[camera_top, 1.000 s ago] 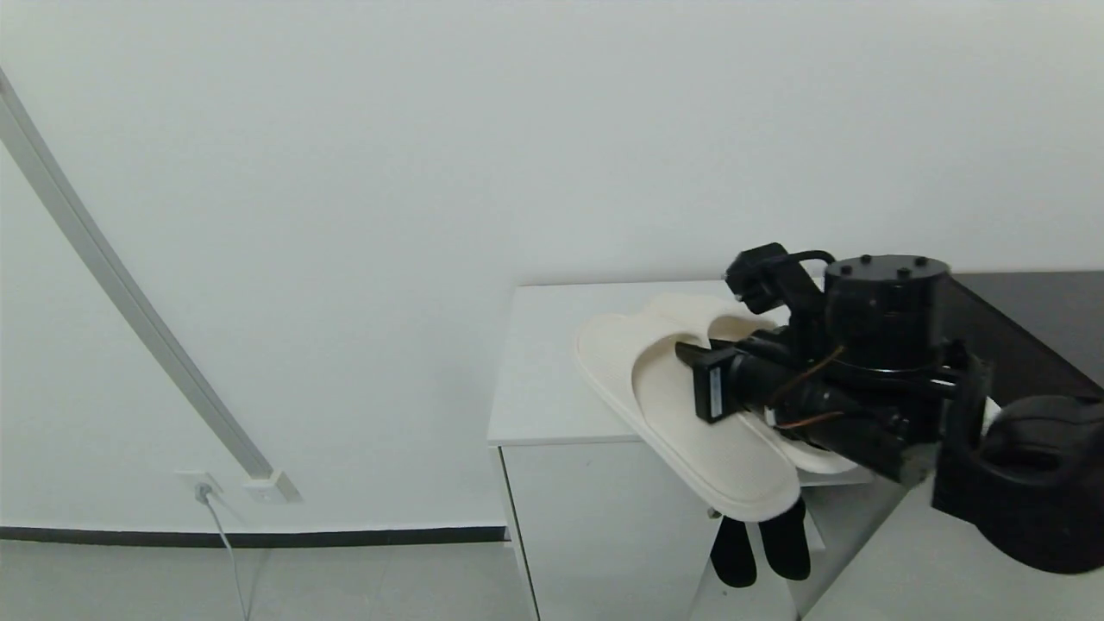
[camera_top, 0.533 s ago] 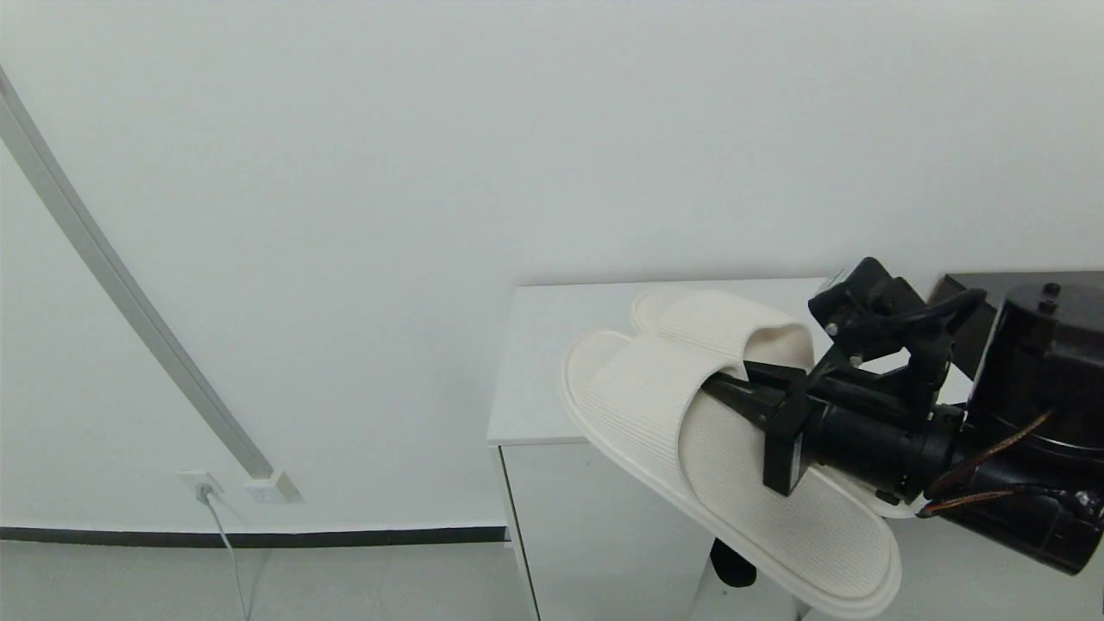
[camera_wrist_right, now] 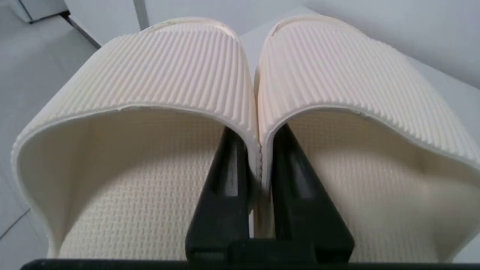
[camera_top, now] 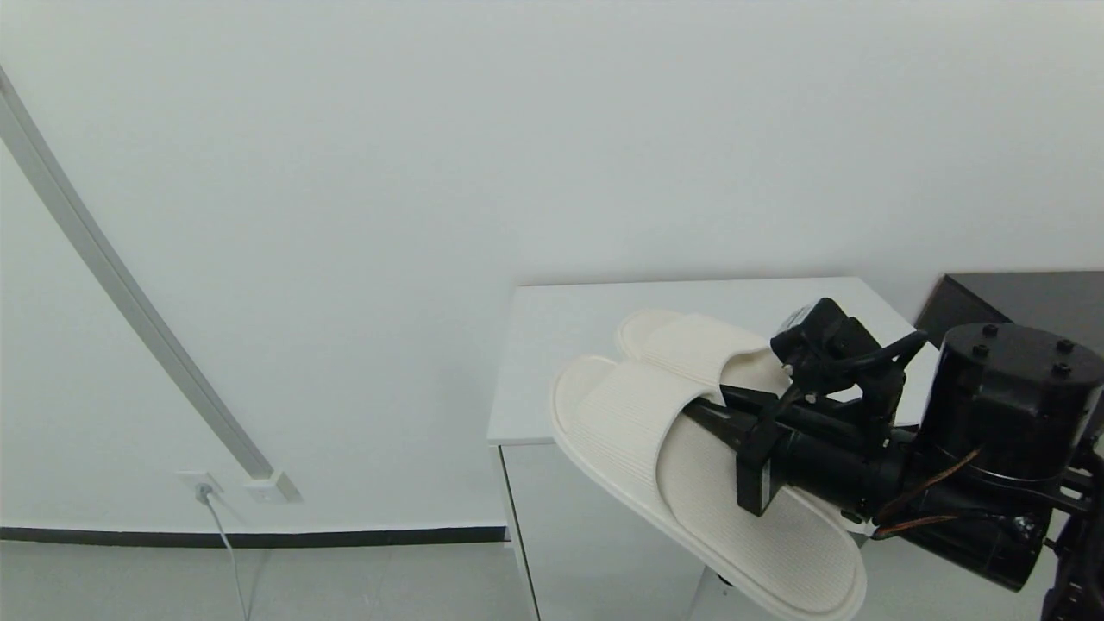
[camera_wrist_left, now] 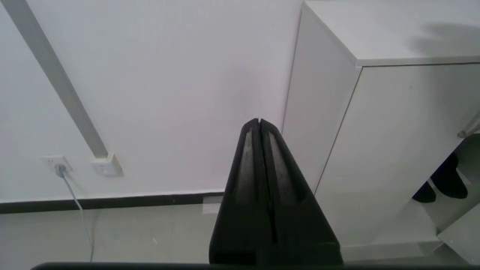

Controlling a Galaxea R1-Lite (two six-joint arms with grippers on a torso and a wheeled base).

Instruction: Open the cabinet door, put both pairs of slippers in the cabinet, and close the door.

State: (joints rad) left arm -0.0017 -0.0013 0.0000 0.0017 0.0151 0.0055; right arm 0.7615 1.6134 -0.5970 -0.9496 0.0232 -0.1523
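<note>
The right gripper (camera_top: 703, 412) is holding the slippers (camera_top: 621, 405) as a pair; its jaws are pinching the two adjoining inner walls of the uppers together, one finger sitting inside each slipper, as the right wrist view is showing; the slippers are hanging in the air in front of the cabinet (camera_top: 595, 517), overlapping its top front edge in the head view and, as far as I can tell, touching nothing but the jaws; their long axis is running on a slant, toes pointing up and away towards the wall (camera_top: 431, 216), heels trailing down and back towards the robot on its right; the dark pair (camera_wrist_left: 450, 180) is sitting inside the cabinet on the right part of its front, so the cabinet is looking open there, below the held slippers and a little to the right of their toes; judging from this, the coming move is turning on bringing the toes down to face that open part, since they are now aiming over the cabinet top rather than into it; the right arm is the nearer one and is already carrying the load; the left gripper (camera_wrist_left: 259, 142) is hanging well apart on the left, its jaws pressed together on nothing, facing the cabinet's side and the wall.
</note>
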